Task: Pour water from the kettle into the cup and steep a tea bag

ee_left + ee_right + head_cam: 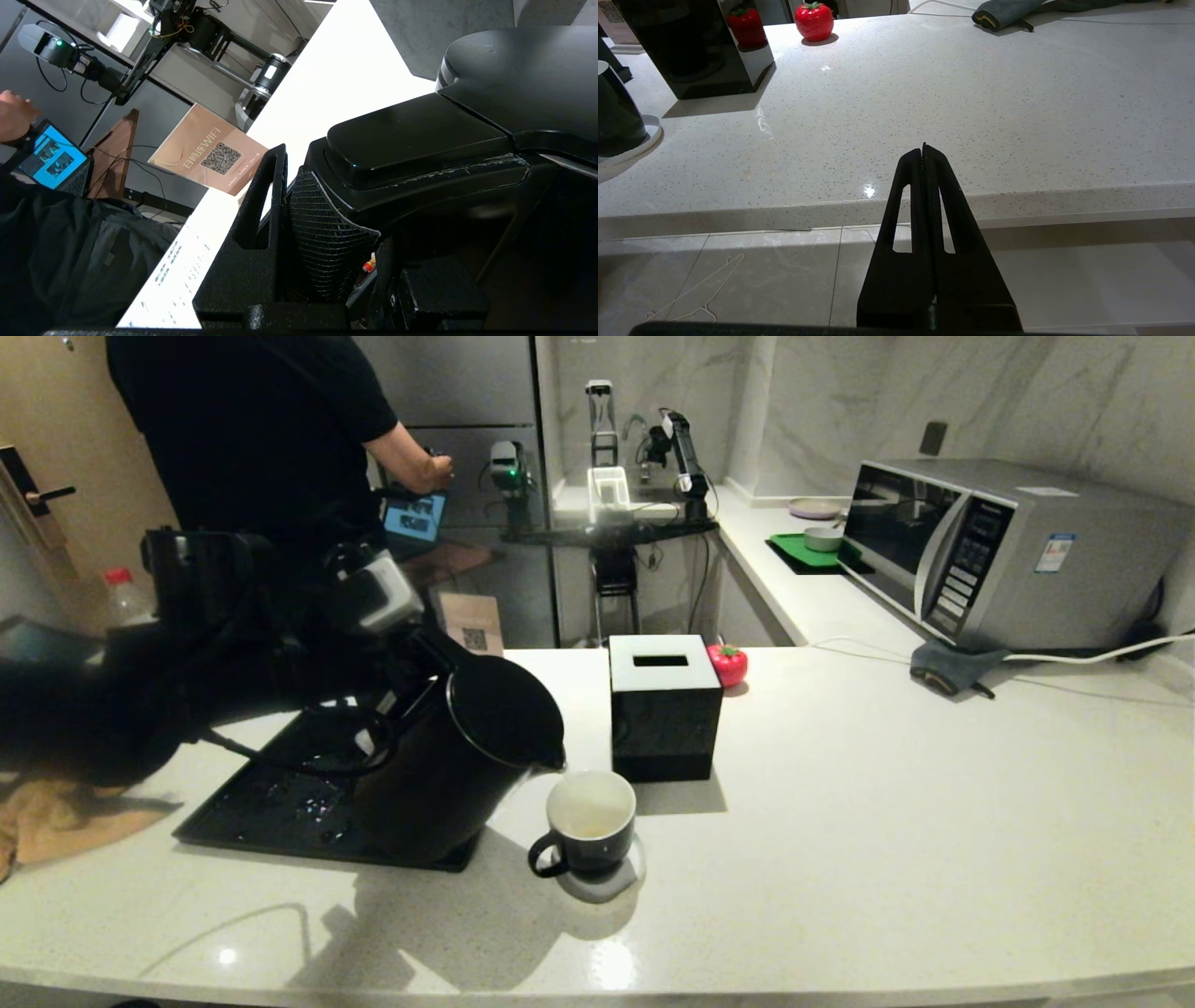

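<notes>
The black kettle (457, 756) hangs tilted over the tray's right end, its spout (553, 763) just above the left rim of the cup (590, 821). My left gripper (415, 691) is shut on the kettle's loop handle (411, 140); one finger (261, 196) shows beside it, and the lid (523, 70) lies beyond. The dark cup with its white inside stands on a pale coaster (607, 885). I see no stream of water, and no tea bag is in view. My right gripper (923, 150) is shut and empty, raised above the counter near its front edge.
A black tray (271, 803) lies under the kettle. A black tissue box (663, 709) stands just behind the cup, with a red tomato-shaped thing (728, 665) beside it. A microwave (980, 555) and a grey cloth (952, 667) are far right. A person stands behind the counter.
</notes>
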